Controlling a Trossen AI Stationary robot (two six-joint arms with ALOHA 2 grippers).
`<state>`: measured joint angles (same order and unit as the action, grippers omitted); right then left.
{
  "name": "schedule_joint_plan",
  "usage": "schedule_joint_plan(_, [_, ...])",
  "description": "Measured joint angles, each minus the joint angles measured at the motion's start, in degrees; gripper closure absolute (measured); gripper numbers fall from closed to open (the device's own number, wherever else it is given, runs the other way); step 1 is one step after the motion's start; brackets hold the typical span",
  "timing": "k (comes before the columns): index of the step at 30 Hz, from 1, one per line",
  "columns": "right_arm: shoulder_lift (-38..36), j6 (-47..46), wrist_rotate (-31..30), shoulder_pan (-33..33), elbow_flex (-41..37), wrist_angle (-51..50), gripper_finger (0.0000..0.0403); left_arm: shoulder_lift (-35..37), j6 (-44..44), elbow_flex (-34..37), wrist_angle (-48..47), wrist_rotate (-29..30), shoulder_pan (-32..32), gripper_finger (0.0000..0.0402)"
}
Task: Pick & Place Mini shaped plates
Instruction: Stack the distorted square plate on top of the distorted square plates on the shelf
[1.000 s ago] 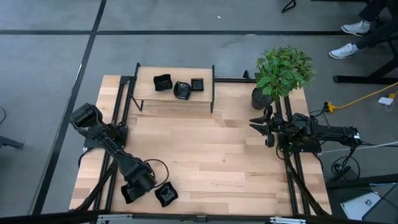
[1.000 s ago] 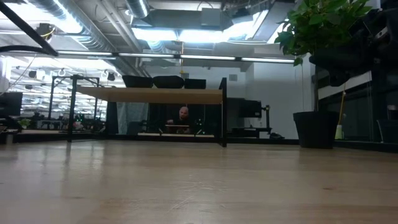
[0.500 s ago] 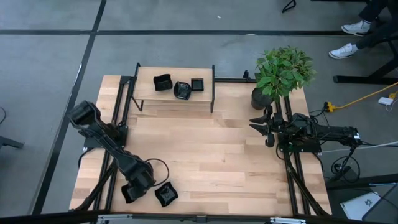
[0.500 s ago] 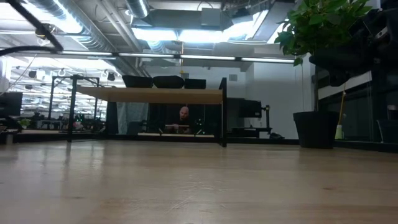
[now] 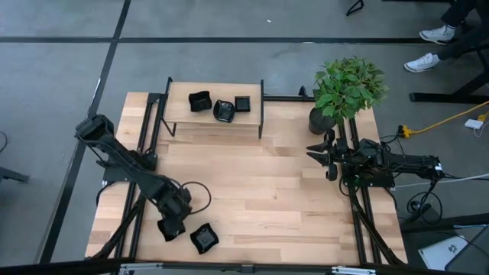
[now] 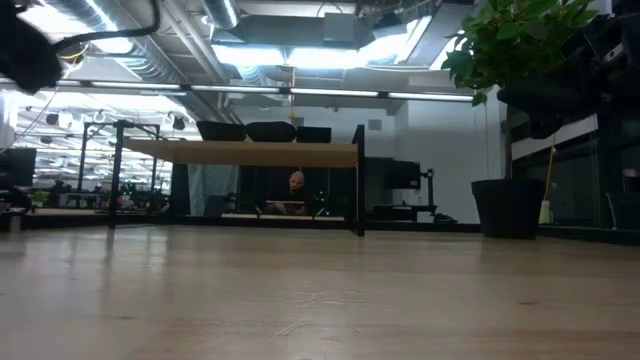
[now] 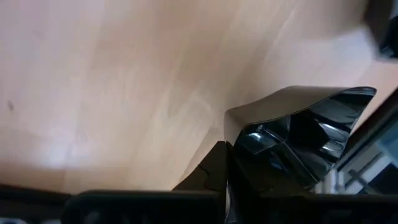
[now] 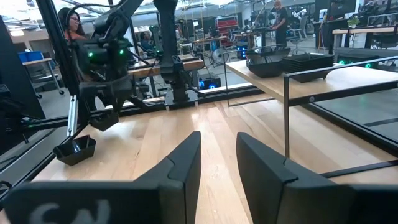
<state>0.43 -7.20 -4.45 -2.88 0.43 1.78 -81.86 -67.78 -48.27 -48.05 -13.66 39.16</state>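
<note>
One plate (image 7: 298, 134) in shut left tool (image 5: 171, 227)

The left hand (image 5: 170, 227), which a second before sat low at the near left edge of the table (image 5: 260, 191) with its jaws partly apart, closed them fully and lifted slightly, shifting a little toward the middle of the table. The left arm's elbow (image 5: 93, 129) swung outward, farther past the table's left side. In the left wrist view, a glossy black mini plate (image 7: 298, 134) now sat just ahead of the hand's fingers (image 7: 211, 171), tilted with its rim raised. In the low view, a dark part of the left arm (image 6: 30, 55) had moved into the upper left corner.
</note>
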Motion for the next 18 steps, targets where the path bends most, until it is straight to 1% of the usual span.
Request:
schedule_joint_plan(8, [0.00,0.00,0.00,0.00,0.02,0.00,0.0300,4.98,5.04,0.00,0.43,3.76,-5.73,0.0399])
schedule_joint_plan(18, [0.00,0.00,0.00,0.00,0.00,0.02,0.0300,8.01,13.13,0.00,4.29,4.06,-14.36,0.0400])
